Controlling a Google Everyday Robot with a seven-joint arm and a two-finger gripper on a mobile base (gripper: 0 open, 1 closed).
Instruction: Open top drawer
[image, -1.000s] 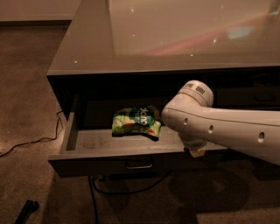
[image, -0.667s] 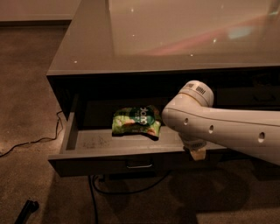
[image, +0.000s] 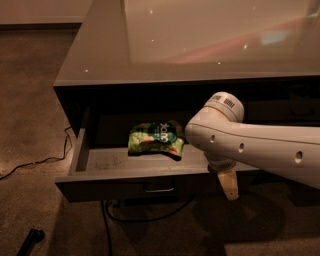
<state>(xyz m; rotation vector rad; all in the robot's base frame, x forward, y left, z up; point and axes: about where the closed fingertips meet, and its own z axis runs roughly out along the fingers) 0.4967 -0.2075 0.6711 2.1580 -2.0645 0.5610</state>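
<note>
The top drawer (image: 100, 182) is pulled out from under the grey cabinet top, showing its lighter grey tray (image: 107, 161) and a small metal pull handle (image: 159, 189) centred on the dark front. A green snack bag (image: 155, 139) lies inside the tray. My white arm (image: 250, 145) reaches in from the right over the drawer's right part. The gripper (image: 229, 184) hangs down just in front of the drawer front, to the right of the handle; one beige finger (image: 230, 185) shows.
The glossy grey cabinet top (image: 200, 40) spans the upper view. Brown carpet (image: 30, 100) lies to the left, with a black cable (image: 35, 162) running across it and more cable (image: 130, 217) under the drawer. A dark object (image: 31, 240) lies at the bottom left.
</note>
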